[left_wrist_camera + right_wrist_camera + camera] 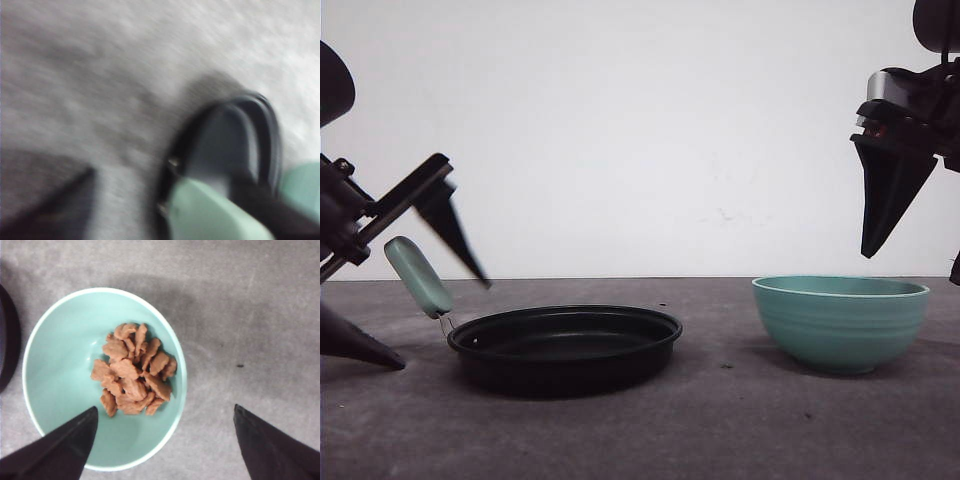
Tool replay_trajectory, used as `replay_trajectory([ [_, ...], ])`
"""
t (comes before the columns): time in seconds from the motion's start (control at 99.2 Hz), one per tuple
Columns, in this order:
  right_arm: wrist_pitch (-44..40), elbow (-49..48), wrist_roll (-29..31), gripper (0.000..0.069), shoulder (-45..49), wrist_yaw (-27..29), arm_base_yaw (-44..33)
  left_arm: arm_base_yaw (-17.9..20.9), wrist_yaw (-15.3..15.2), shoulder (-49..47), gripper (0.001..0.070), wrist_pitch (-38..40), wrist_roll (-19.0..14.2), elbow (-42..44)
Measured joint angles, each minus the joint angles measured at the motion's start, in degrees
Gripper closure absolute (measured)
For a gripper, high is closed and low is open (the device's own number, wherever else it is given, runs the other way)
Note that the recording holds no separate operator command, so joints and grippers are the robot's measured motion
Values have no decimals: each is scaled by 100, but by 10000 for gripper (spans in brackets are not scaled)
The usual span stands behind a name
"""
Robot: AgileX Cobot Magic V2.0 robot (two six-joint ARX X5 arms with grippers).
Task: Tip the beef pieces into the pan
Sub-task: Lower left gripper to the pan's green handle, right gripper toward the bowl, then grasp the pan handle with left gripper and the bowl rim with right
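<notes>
Here the beef pieces [132, 370] lie heaped in the bottom of a teal bowl [840, 322] that stands on the grey table [720, 430], well to the right of the pan [565, 345]. The pan sits flat on the table with its pale green handle [418, 276] angled up toward the left. The right gripper [165, 442] hangs above the bowl with its two dark fingers spread wide, one over the bowl's rim and one over bare table, holding nothing. The left gripper [430, 310] is low at the left side, its jaws also spread apart with the handle lying between them in the front view; the left wrist view is blurred, so whether either finger touches the handle cannot be told, though nothing seems clamped
</notes>
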Motion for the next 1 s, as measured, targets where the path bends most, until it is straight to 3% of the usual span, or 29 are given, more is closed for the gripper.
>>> replay_trajectory([
  [0.081,9,0,-42,159,0,2,0,-63,-179,31,515,46,-20,-2],
  [0.151,42,0,-52,159,0,2,0,-118,-195,4,591,280,-66,9],
  [0.373,378,0,-55,159,0,4,0,-129,-284,7,595,476,-39,9],
  [0.514,592,0,-52,165,13,4,0,-188,-166,-109,597,450,-37,9],
  [0.736,813,0,22,306,627,-249,-52,-533,-7,-623,597,348,103,111],
  [0.998,1113,-4,330,329,1318,-420,-81,-704,94,-1239,597,343,160,118],
])
